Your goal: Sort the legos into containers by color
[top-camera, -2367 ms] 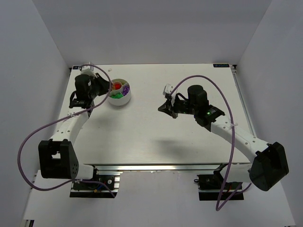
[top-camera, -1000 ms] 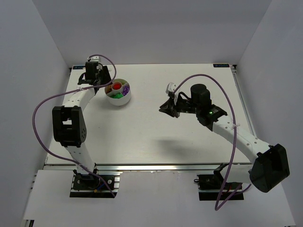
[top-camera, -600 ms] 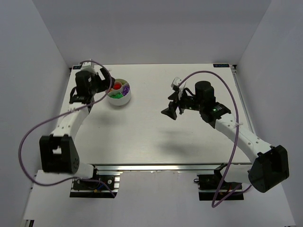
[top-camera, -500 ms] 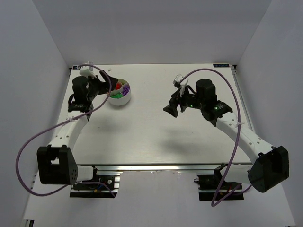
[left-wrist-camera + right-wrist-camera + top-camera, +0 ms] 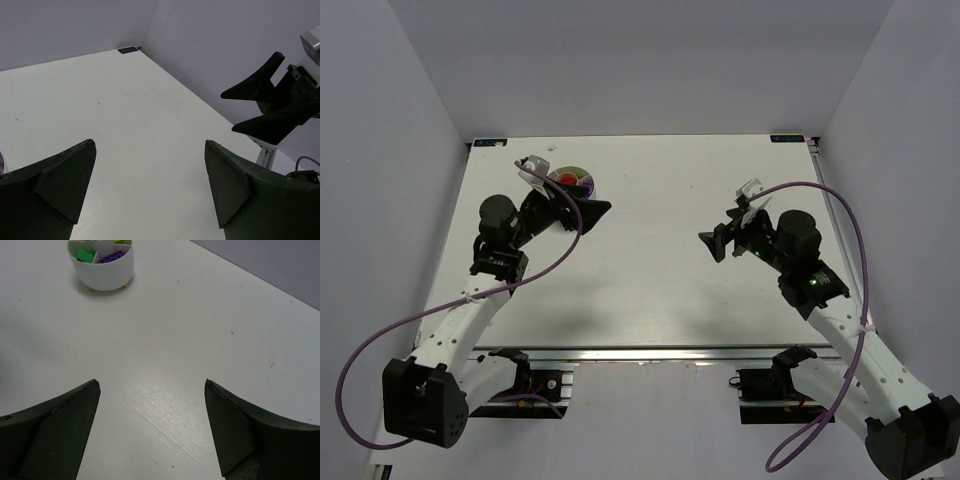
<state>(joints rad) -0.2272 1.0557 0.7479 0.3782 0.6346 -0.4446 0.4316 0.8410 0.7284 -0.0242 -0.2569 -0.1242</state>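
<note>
The white divided dish (image 5: pixel 107 272) stands at the back left of the table. In the right wrist view a green brick (image 5: pixel 82 256) and a purple brick (image 5: pixel 111 257) lie in its compartments. From above, a red brick (image 5: pixel 566 180) shows in the dish (image 5: pixel 580 171), which my left arm partly hides. My left gripper (image 5: pixel 595 212) hangs open and empty just in front and to the right of the dish. My right gripper (image 5: pixel 711 243) is open and empty over the right middle of the table, facing the dish (image 5: pixel 107 272) from far off. No loose legos show on the table.
In the left wrist view my left gripper (image 5: pixel 150 142) points across the bare white tabletop (image 5: pixel 130 110) at the right gripper's black fingers (image 5: pixel 260 90). Grey walls enclose the table on the left, back and right. Purple cables loop from both arms.
Both arms have moved to the right. The left gripper left the dish's side and swung right. Both jaws have opened wide.
</note>
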